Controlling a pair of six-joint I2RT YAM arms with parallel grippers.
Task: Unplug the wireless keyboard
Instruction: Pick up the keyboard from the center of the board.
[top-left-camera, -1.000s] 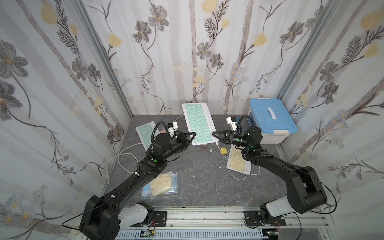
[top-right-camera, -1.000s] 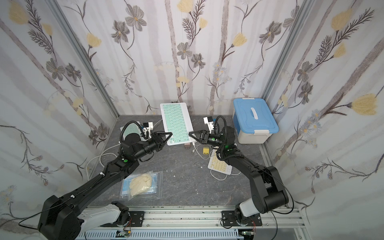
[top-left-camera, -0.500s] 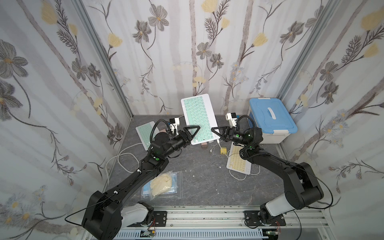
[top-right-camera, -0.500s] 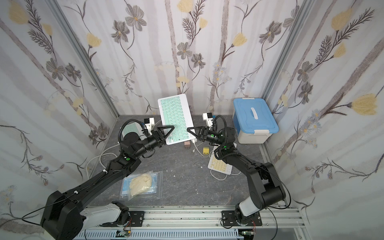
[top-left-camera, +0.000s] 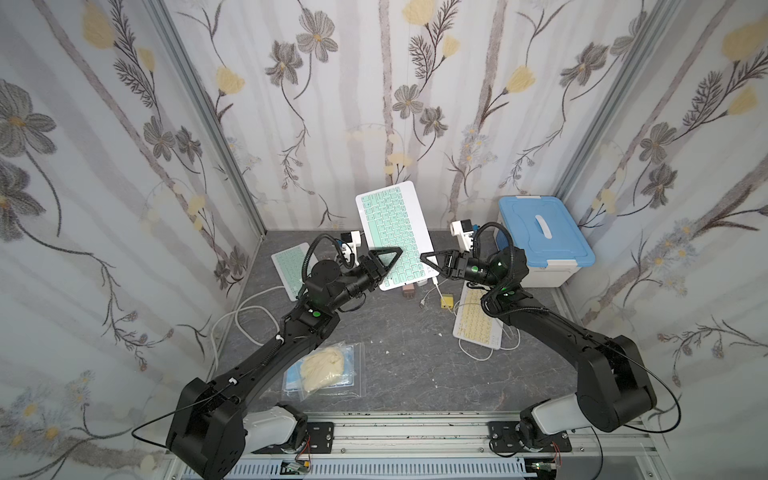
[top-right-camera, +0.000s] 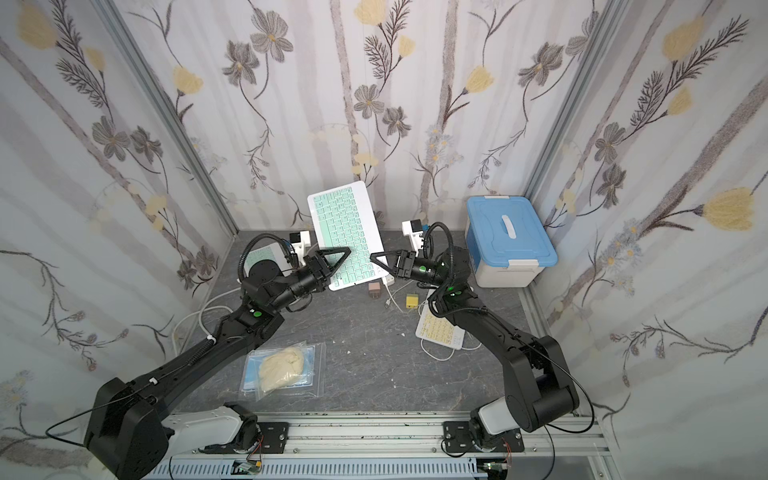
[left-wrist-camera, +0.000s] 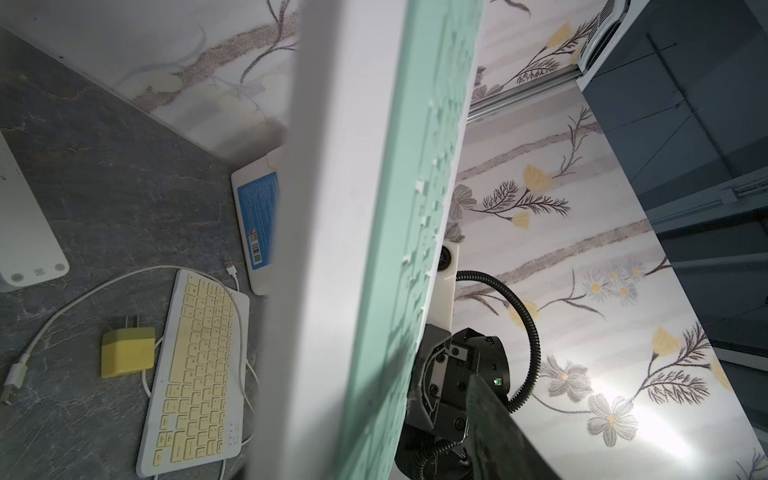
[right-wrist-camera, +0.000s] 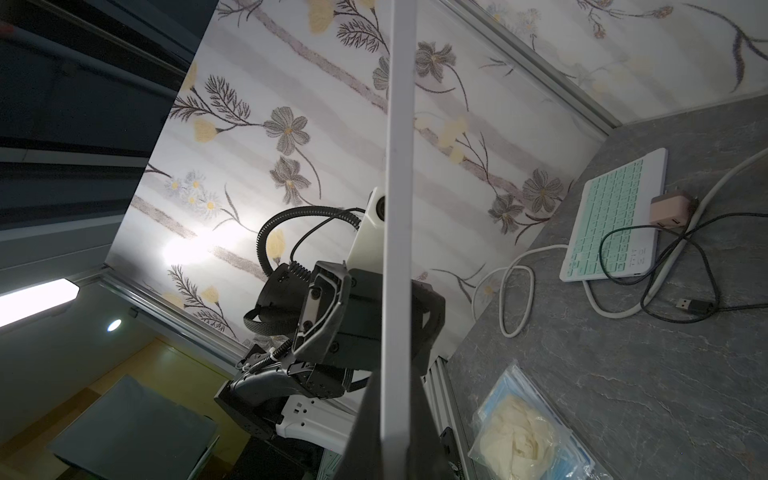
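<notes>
Right gripper (top-left-camera: 429, 261): jaws pinched shut on the keyboard (top-left-camera: 392, 228) at its low right corner. The right wrist view shows the thin white edge running straight between them. Left gripper (top-left-camera: 390, 256): jaws apart, straddling the low left edge, no clamp that I can see. Keyboard is off the table (top-left-camera: 415, 365), held up tilted between both arms with the keys facing up. Its long axis runs from the grippers up and away toward the back wall. A white cable (top-left-camera: 426, 297) dangles below the low short end, just beside the right gripper; can't tell if it is plugged in there. Judgement: right holds, so left is the free one to take the plug. The plug lies below and to the right of the left gripper, and the pull should go along the long axis, down toward the robot. Containers: box (top-left-camera: 540, 232), blue lid on, contents hidden. Bag (top-left-camera: 355, 365), flat on the table, pale wad over blue sheets inside.
</notes>
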